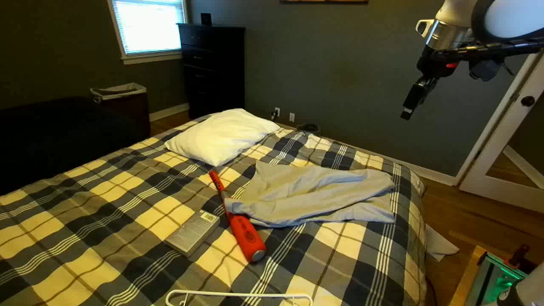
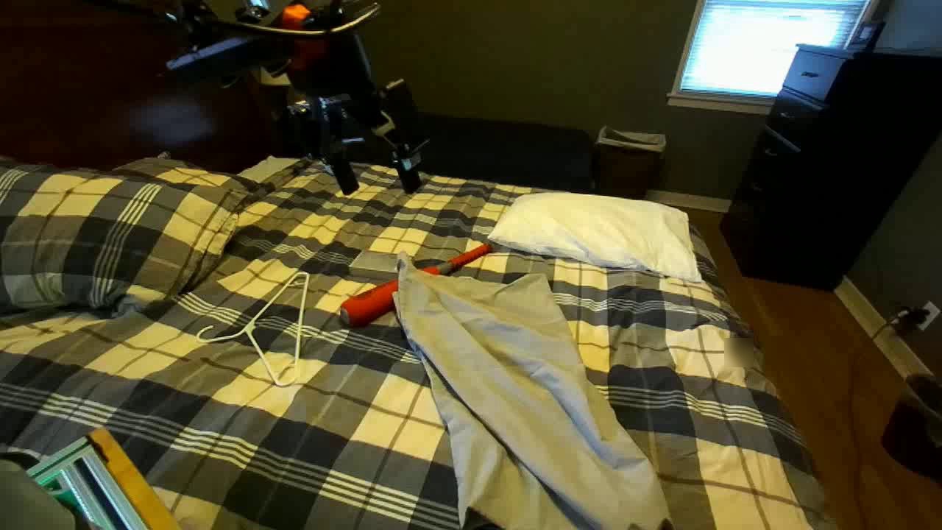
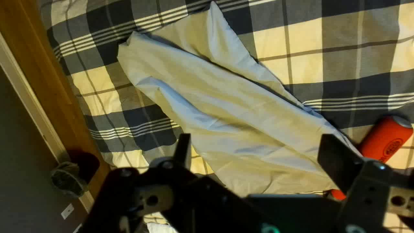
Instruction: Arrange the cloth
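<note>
The cloth, a pale grey-blue wrinkled sheet, lies loosely spread on the plaid bed in both exterior views (image 1: 318, 195) (image 2: 508, 383). It has folds along its length, and one corner overlaps the middle of a red bat (image 1: 246, 236). In the wrist view the cloth (image 3: 233, 106) runs diagonally below the jaws. My gripper shows in both exterior views (image 1: 406, 112) (image 2: 378, 182), raised well above the bed. In the wrist view its fingers (image 3: 255, 145) are wide apart, with nothing between them; the cloth is seen beyond them, not touched.
A white pillow (image 1: 223, 136) lies at the bed's far side. A grey box (image 1: 193, 231) lies beside the bat. A white hanger (image 2: 300, 324) and a plaid pillow (image 2: 110, 235) are on the bed. A wood-edged frame (image 2: 132, 478) is near the robot's base.
</note>
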